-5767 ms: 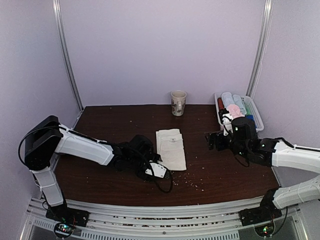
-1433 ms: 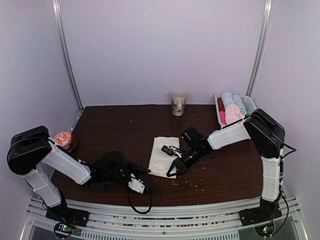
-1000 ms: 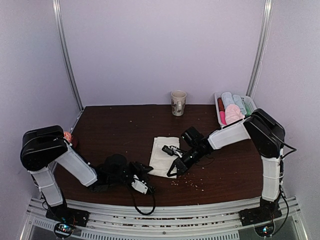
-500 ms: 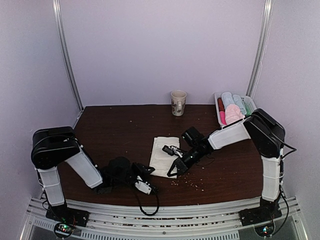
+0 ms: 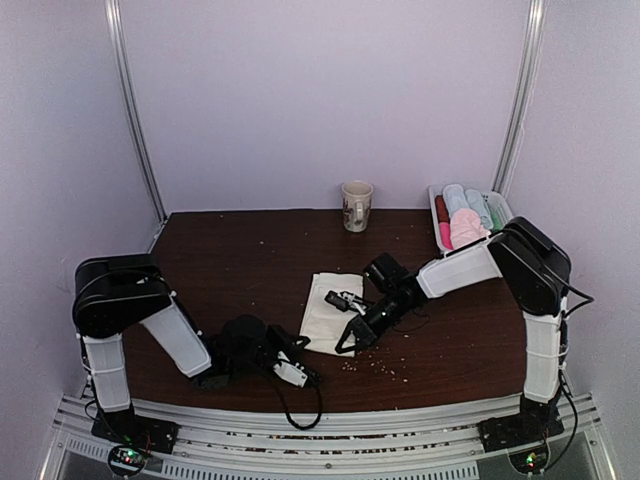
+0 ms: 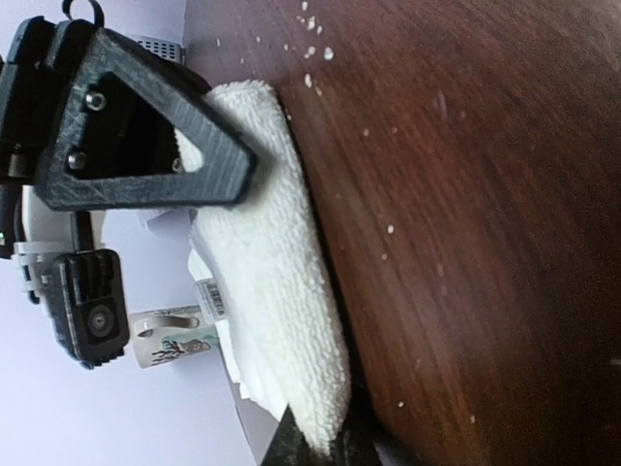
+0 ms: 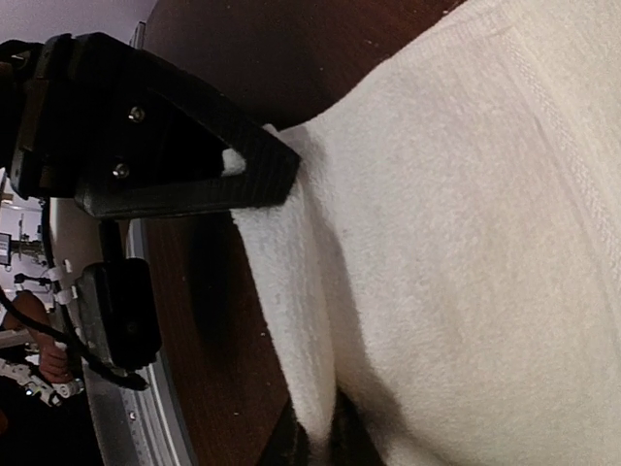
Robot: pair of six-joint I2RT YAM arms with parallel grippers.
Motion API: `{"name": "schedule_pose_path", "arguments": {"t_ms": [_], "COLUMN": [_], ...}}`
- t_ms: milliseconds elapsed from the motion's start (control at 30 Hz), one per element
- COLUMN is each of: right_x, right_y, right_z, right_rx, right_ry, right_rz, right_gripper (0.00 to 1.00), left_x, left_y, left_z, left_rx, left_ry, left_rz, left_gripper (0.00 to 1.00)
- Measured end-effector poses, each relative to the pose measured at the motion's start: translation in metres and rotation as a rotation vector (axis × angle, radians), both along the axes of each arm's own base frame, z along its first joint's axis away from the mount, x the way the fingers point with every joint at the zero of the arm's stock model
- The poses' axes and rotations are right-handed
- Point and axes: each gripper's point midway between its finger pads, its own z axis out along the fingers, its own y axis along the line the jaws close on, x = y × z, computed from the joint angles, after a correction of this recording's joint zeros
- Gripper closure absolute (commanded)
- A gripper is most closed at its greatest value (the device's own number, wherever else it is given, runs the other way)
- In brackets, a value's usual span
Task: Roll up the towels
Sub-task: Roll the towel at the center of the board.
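The left gripper (image 6: pixel 325 451) is closed narrow, apparently pinching a corner of the cream-white towel (image 5: pixel 322 312), though its tips sit at the frame's edge. The right gripper (image 7: pixel 320 445) is just opening at the other end of the same nubby terry edge. The soft folded rectangle lies beyond both on the dark wood-grain table (image 5: pixel 230 260), which is speckled with pale crumbs (image 6: pixel 312 49).

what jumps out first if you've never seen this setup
A cream-white cloth towel lies in the middle of the dark wooden table, with the left hand pinching its near edge and the right hand just opening there. At the far right sits a white tray of rolled coloured towels, and a patterned mug stands by the back wall.
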Motion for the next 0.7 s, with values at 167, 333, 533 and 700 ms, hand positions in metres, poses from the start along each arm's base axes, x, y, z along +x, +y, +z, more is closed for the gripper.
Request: {"name": "schedule_pose_path", "arguments": {"t_ms": [167, 333, 533, 700], "right_x": [0.005, 0.015, -0.003, -0.06], "right_y": [-0.013, -0.042, -0.069, -0.066], "right_z": [0.015, 0.046, 0.08, 0.073], "right_rx": [-0.059, -0.133, -0.158, -0.095], "right_ry": [-0.096, -0.296, -0.652, -0.887], "right_rz": [-0.031, -0.113, -0.169, -0.04], "right_gripper": [0.62, 0.55, 0.43, 0.41], "left_x": [-0.004, -0.004, -0.004, 0.0], "left_y": [-0.007, -0.018, -0.021, -0.022], "left_z": [-0.002, -0.001, -0.001, -0.002], "left_rx": [0.027, 0.062, 0.094, 0.117], "left_ry": [0.141, 0.328, 0.545, 0.766], "left_rz": [0.006, 0.011, 0.017, 0.018], "left_gripper": [1.0, 1.0, 1.0, 1.0]}}
